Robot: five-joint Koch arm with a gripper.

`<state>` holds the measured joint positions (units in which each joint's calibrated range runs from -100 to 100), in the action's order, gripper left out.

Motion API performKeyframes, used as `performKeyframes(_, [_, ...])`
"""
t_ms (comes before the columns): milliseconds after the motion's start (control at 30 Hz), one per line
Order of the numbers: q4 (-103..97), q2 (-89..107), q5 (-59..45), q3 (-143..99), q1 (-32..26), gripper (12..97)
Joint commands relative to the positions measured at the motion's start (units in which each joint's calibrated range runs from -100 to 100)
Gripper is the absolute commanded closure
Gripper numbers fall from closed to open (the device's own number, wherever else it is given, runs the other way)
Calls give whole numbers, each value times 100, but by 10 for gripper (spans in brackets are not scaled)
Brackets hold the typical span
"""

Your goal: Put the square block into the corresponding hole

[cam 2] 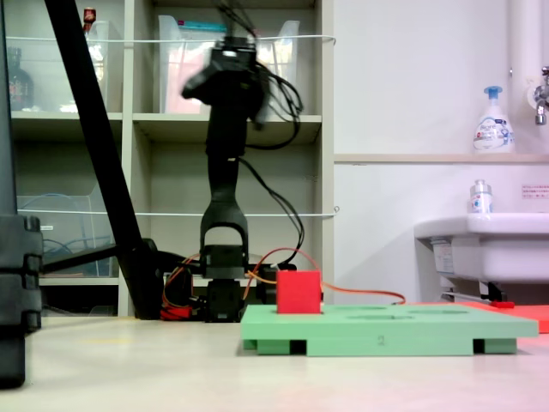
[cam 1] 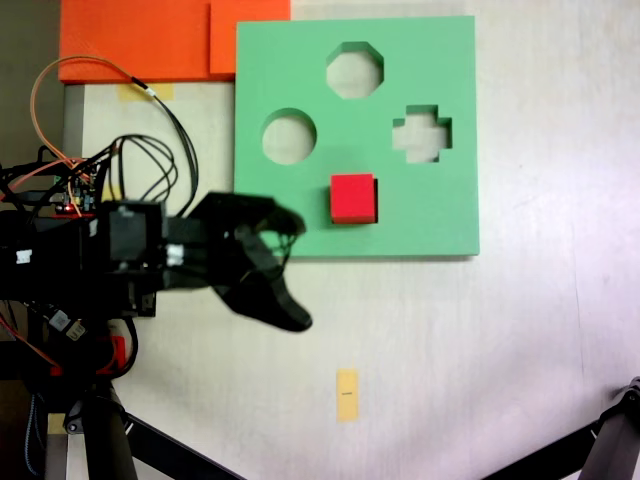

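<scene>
On green board, red block, gripper open

Red square block in square hole

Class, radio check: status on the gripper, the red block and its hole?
Gripper open, empty, raised off the green board. Square block sits in the square hole, standing proud of the board. Nothing in the way.

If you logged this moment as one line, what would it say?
gripper: open, raised, clear of board | red block: in square cut-out, sticking up above green board | yellow paper: on table
</scene>
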<state>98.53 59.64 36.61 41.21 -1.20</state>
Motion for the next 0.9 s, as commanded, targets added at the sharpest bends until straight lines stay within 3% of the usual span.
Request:
performKeyframes(0, [-691,558,-840,246,317,503])
performKeyframes(133, [-864,488,-1275,117,718,507])
performKeyframes(200, [-1442,670,-1602,-1130,718,507])
performKeyframes(300, [-4629,2262,-1797,-4828,718,509])
performKeyframes(600, [-10927,3994,-2755,-11548,264,591])
performKeyframes(867, [-11293,4036,-3443,-14121,24,587])
